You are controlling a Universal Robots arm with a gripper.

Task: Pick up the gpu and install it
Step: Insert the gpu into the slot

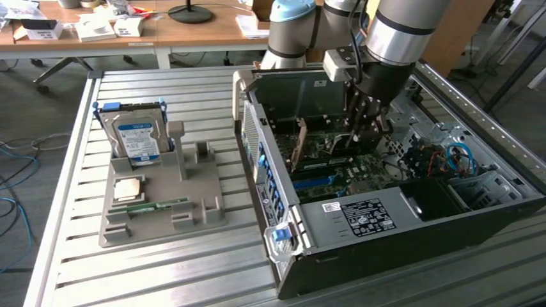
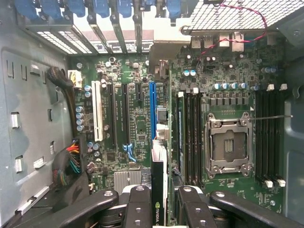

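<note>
Where the open computer case (image 1: 410,256) was inspected, found gripper (image 1: 369,128) clamped shut on the graphics card (image 2: 159,185), held edge-on between both fingers and in line with the blue slot (image 2: 152,102) on the motherboard (image 2: 137,128). Exterior view: noted case at three o'clock from grey tray (image 1: 153,227). Recorded hard drive (image 1: 138,137) upright at eleven o'clock on that tray.

the thin dark edge-on gpu card (image 2: 157,175) ran off the picture's edge between the fingers of the black end effector (image 2: 162,191), themselves cut off; its face was hidden.
</note>
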